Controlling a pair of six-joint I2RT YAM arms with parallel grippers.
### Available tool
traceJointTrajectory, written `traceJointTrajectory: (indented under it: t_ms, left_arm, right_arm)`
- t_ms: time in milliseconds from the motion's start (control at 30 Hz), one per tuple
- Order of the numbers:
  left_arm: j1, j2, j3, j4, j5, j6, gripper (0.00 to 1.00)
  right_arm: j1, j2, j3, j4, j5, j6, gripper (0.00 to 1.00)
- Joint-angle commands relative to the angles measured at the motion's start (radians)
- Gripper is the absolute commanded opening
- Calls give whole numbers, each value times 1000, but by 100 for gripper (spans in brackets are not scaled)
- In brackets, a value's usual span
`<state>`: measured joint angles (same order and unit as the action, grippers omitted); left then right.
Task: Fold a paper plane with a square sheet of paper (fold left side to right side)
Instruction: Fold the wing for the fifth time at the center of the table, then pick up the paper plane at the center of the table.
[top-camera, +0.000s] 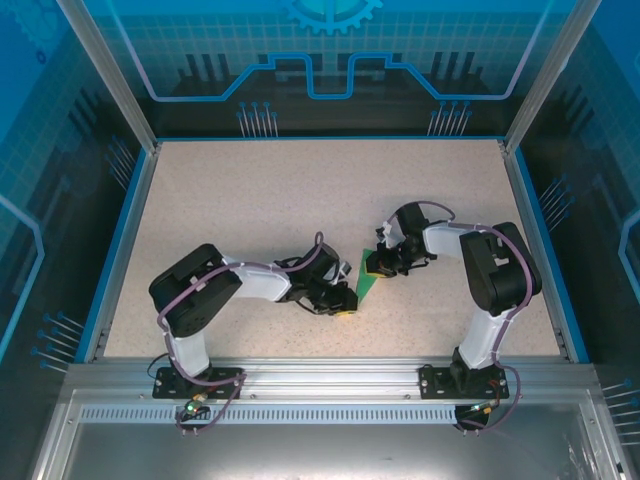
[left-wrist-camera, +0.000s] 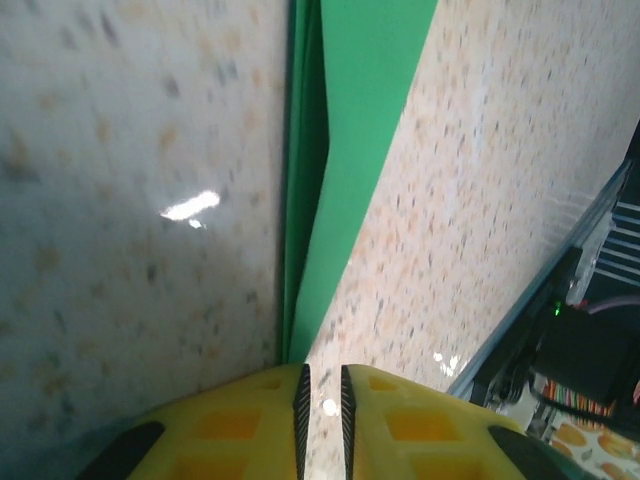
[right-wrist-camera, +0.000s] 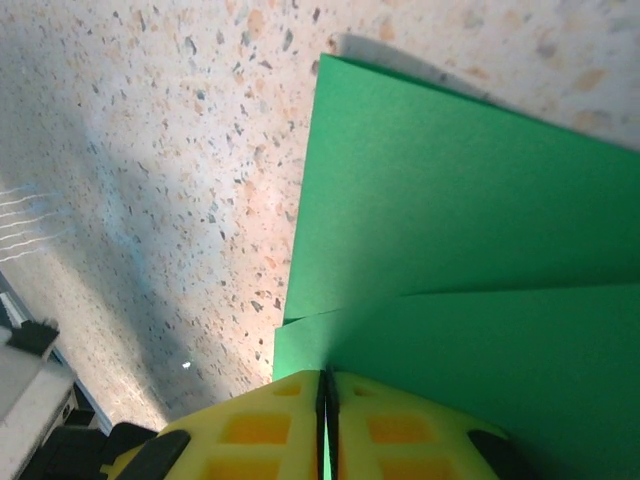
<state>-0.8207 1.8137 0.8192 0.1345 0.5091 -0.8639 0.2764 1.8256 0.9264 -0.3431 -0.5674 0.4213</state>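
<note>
Right end effector (right-wrist-camera: 326, 385) shut on edge of folded green paper (right-wrist-camera: 450, 200), left end effector (left-wrist-camera: 322, 378) at its narrow tip with slim gap, hold unclear, all on counter (top-camera: 250, 200) midway between the arms.

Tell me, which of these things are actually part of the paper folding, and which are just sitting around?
In the job:
- green paper, already partly folded
- right gripper, closed on the paper's edge
- left gripper, jaws a slit apart at the paper's other end

Just there:
- speckled table
- blue enclosure walls
- metal rail by the arm bases
</note>
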Motion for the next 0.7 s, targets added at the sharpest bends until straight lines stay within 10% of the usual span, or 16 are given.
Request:
traceJointTrajectory:
  t_ms: [0, 667]
  left_arm:
    - [-14, -69, -33, -70, 58, 46, 20]
    - [61, -381, 30, -312, -398, 180, 69]
  right_arm:
    - [0, -10, 43, -32, 27, -17, 13]
    - [191, -383, -104, -123, 504, 212, 62]
